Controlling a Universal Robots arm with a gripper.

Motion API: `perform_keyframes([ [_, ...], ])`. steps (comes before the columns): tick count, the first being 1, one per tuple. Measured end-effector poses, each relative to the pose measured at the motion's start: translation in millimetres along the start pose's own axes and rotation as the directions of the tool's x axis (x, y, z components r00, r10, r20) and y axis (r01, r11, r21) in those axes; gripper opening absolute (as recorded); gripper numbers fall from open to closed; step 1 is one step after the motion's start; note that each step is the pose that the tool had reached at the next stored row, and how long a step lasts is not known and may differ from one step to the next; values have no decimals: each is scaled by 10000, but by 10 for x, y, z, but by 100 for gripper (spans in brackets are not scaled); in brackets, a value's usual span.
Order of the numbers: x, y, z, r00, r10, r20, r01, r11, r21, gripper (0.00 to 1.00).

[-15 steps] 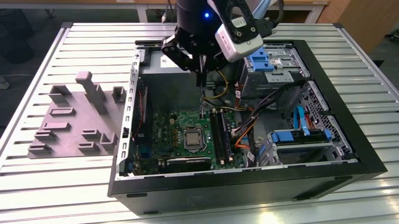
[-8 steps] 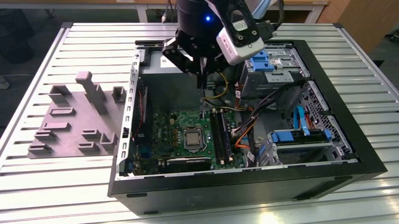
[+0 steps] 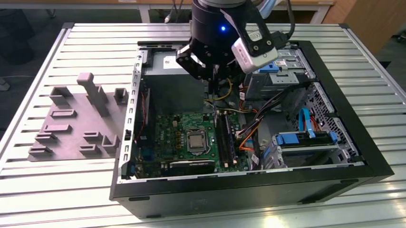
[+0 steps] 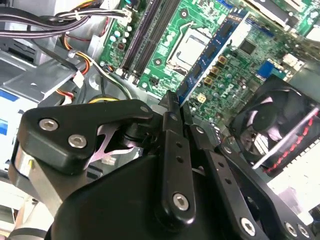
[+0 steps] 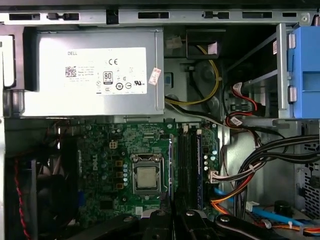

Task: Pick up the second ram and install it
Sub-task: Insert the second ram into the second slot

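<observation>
The black robot hand (image 3: 214,71) hangs inside the open black computer case (image 3: 355,161), above the upper end of the memory slots. In the second wrist view its black fingers (image 4: 172,125) stand closed together on the edge of a long, thin, dark blue-green circuit board strip, the second ram (image 4: 212,55), which runs out from the fingertips over the board below. In the exterior view the strip itself cannot be made out under the hand. Beneath lies the wide green motherboard (image 3: 171,137) with its square silver processor (image 3: 196,142); the black memory slots (image 5: 189,160) run just beside the processor in the first wrist view. A grey metal power supply box (image 5: 95,70) sits at the far end of the case, with bundled coloured cables (image 5: 250,175) to one side. Outside the case, toward the exterior view's left, a grey plastic fixture (image 3: 70,128) with upright blocks rests on the ribbed metal tabletop (image 3: 63,190).
</observation>
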State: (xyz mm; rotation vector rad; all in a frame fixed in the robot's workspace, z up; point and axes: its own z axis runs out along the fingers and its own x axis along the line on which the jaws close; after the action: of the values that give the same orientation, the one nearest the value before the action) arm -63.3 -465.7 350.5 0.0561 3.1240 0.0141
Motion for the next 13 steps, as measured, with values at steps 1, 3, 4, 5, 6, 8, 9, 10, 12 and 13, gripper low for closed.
perform_keyframes([
  [1,-10,0,18,10000,-6,0,6,10000,0,14],
  [3,-19,0,54,10000,-10,0,10,10000,-1,14],
  [4,-19,0,72,10000,-10,0,10,10000,0,14],
  [5,-19,0,90,10000,-9,-1,9,10000,0,14],
  [6,-19,0,110,10000,-10,0,10,10000,0,14],
  [8,-19,-1,145,10000,-11,-1,11,10000,0,14],
  [9,-19,-1,163,10000,-11,0,11,10000,0,14],
  [10,-19,-1,178,10000,-11,-1,11,10000,0,14],
  [12,-19,-1,194,10000,-11,-1,11,10000,1,14],
  [13,-18,-1,194,10000,-11,-1,11,10000,2,14],
])
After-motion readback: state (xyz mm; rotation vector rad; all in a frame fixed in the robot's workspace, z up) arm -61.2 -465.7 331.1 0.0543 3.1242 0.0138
